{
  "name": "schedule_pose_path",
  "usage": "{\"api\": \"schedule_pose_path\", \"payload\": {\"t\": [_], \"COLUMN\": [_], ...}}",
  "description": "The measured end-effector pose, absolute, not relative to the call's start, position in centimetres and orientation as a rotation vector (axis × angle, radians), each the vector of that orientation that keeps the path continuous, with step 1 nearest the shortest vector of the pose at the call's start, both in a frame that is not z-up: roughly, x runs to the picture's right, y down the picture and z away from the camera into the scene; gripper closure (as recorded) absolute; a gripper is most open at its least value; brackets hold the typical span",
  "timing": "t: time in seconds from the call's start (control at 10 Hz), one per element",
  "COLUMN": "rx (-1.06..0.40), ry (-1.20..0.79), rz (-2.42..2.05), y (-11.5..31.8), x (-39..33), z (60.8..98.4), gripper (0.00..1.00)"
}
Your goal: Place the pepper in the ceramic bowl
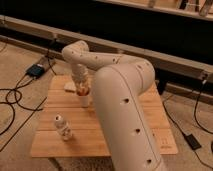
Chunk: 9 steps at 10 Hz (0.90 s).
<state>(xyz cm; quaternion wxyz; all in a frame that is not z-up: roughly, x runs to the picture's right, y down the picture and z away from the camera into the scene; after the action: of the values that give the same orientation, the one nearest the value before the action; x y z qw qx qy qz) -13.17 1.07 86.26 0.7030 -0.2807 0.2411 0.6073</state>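
On the near part of the wooden table (82, 122) stands a small white bottle (62, 128). Farther back the gripper (82, 89) points down, seemingly clamped on the pepper (83, 92), just above a white cup (84, 101). I cannot find the ceramic bowl with certainty. The far edge is near.

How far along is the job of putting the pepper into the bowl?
Done: nothing looks finished; the pepper is in no bowl. In hand: the gripper hangs over the far part of the table, with the red-orange pepper at its tip, just above a white cup. Whether it is gripped I cannot tell. Left: releasing it into the white cup, which is most likely the bowl.
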Motion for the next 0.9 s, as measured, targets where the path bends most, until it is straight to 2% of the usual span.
{"api": "schedule_pose_path", "payload": {"t": [0.1, 0.2, 0.3, 0.4, 0.5, 0.9], "rx": [-0.624, -0.624, -0.625, -0.621, -0.623, -0.622], "ry": [0.538, 0.54, 0.539, 0.548, 0.545, 0.548], "rz": [1.35, 1.348, 1.348, 1.344, 1.345, 1.355], "y": [1.08, 1.08, 1.1, 1.3, 1.31, 1.38], "x": [-13.16, -13.13, -13.17, -12.89, -12.93, -12.68], "z": [86.28, 86.27, 86.28, 86.33, 86.32, 86.14], "gripper": [0.6, 0.53, 0.45, 0.32, 0.29, 0.28]}}
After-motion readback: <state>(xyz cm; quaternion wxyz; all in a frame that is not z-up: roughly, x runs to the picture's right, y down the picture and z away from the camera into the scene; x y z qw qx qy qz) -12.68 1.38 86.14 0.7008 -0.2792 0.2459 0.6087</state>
